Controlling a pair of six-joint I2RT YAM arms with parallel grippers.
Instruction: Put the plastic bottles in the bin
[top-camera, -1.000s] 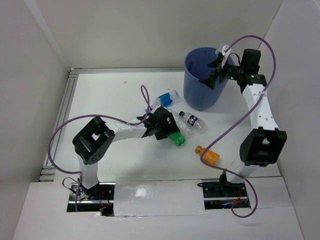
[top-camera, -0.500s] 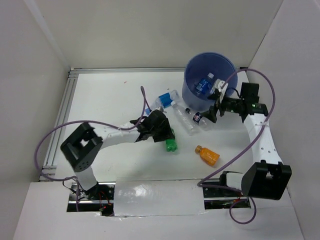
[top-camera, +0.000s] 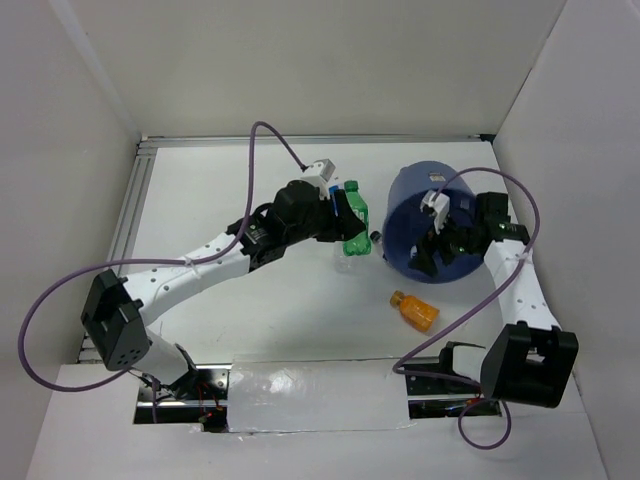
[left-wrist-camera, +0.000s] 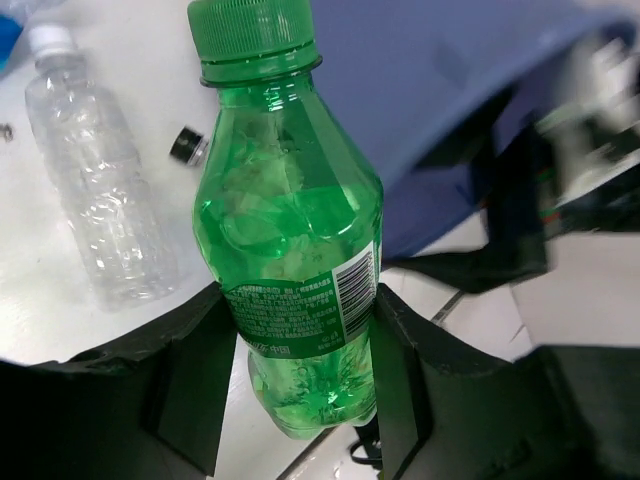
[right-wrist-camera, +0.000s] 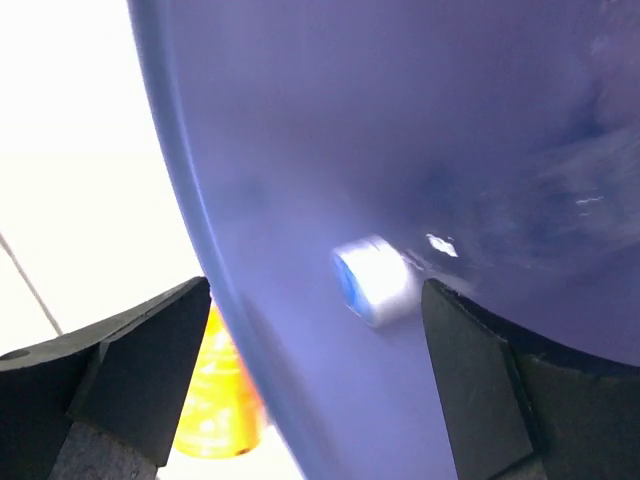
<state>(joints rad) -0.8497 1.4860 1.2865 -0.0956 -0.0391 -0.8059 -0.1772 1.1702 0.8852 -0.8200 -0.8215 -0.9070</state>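
Grips the green bottle (left-wrist-camera: 290, 200) in the left gripper (left-wrist-camera: 295, 350), fingers pressed on either side of the label, cap pointing away from the wrist, and holds it clear of the table (top-camera: 220, 180), close to the bin (top-camera: 405, 205). Takes it low on the body, presumably to lead with the neck and drop it cap-first on release. Straddles the bin's rim with the right gripper (right-wrist-camera: 315, 370), jaws standing wide and not pinched on the wall (thin blue plastic running between them in the right wrist view). Seems posted there to steady or tip the bin for the incoming bottle, contact with the wall not discernible. Finds the bin tilted in the top view, mouth apparently leaning toward the right arm. Shows inside it a small silvery-blue round thing (right-wrist-camera: 372, 282), too blurred to name, possibly a bottle's end. Leaves on the table a clear bottle (left-wrist-camera: 95, 190) lying on its side near a small black cap (left-wrist-camera: 188, 145), and the short orange bottle (top-camera: 415, 311) lying near the bin's near side. Needs next, by the look of it, a lift over the rim before any release; risks knocking the bin's outer wall otherwise.
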